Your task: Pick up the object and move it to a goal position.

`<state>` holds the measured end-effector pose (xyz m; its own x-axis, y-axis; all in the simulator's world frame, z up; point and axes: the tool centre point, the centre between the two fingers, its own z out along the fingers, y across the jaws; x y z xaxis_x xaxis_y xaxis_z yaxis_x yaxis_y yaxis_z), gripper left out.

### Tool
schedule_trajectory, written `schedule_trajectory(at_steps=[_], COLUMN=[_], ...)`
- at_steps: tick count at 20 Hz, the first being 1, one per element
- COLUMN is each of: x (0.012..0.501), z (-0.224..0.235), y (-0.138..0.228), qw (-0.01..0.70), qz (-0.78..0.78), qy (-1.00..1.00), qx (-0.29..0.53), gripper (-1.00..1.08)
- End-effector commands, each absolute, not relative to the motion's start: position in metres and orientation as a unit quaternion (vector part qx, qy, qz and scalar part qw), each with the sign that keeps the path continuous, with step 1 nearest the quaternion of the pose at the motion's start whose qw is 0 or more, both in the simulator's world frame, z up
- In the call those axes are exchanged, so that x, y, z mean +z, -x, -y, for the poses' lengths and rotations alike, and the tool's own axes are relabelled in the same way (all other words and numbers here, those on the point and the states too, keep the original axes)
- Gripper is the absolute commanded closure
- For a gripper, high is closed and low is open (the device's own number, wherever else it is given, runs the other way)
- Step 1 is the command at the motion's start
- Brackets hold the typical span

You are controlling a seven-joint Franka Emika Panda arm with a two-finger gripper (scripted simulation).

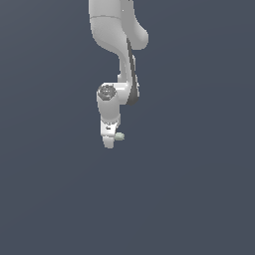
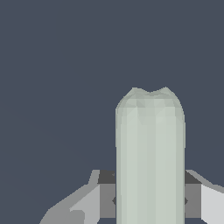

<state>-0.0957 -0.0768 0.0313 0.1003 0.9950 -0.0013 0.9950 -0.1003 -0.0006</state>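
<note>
Just above the middle of the exterior view you've got the white Panda arm (image 1: 117,55) coming down from the top edge, with the gripper (image 1: 110,142) pointing downward at its lower end. Poking out on the exterior view's right of the fingers, you can spot the object (image 1: 120,136), a tiny pale grey-green nub, touching the gripper's side. Everything around it is flat dark blue-grey, so you can't really judge whether it's up in the air or resting on a surface.

Switch to the wrist view and the object (image 2: 150,157) fills the lower middle of the frame as a tall pale green bar with a rounded, slightly notched end. You can see the fingers (image 2: 83,205) on both sides of it near the bottom edge, dark pads pressed up against its flanks, so the hand is clamped on the object.
</note>
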Motion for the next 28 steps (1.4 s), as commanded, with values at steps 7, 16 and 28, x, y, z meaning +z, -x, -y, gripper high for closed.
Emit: schedule_trajectory(at_steps=[7, 16, 28], x=[0.077, 0.155, 0.261], z=[0.030, -0.050, -0.157], y=[0.097, 0.099, 0.099], qw=[0.001, 0.000, -0.001], qz=[-0.671, -0.672, -0.672], qy=[-0.741, -0.740, -0.740], qx=[-0.001, -0.002, -0.001], gripper=[1.08, 1.08, 1.08])
